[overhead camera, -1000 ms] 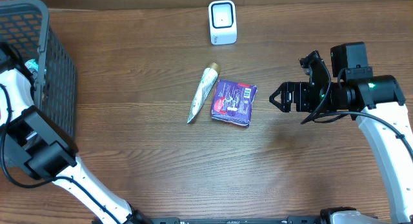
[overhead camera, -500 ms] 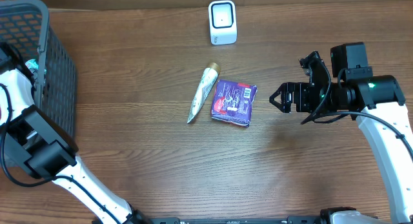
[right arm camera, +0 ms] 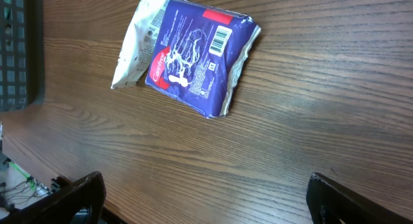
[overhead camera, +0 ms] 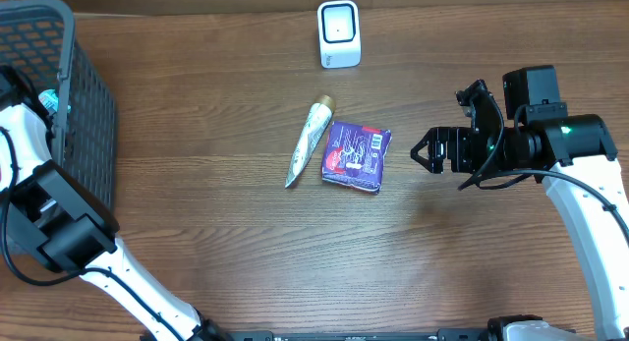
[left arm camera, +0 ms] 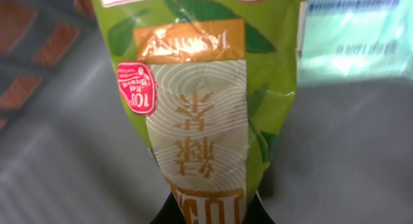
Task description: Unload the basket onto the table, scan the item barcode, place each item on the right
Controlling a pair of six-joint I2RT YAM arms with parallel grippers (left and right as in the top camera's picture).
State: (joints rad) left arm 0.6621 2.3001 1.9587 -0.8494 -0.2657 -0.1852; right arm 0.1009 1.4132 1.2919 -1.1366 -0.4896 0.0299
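1. Left gripper [left arm camera: 210, 214], down inside the basket [overhead camera: 93, 105], has just snapped closed from a wide stance. Its wrist view shows the tapered end of a green tea packet [left arm camera: 200, 88] pinched between the dark jaws.
2. That looks like the pick being made. The packet sits in the basket, and it likely needs lifting out and turning toward the scanner [overhead camera: 339, 33] at the table's far edge. No barcode shows on the face in view.
3. Right gripper [overhead camera: 424, 149] hangs with jaws spread wide, holding nothing. It has not moved over the last second and sits to the right of a purple packet [overhead camera: 356, 154].
4. The purple packet and a white tube [overhead camera: 309, 142] lie touching mid-table, exactly where they were, the packet's barcode facing up.
5. Everything rests on a dark wood-grain table [overhead camera: 246, 262]. Only a pale strip of the room shows beyond its far edge.
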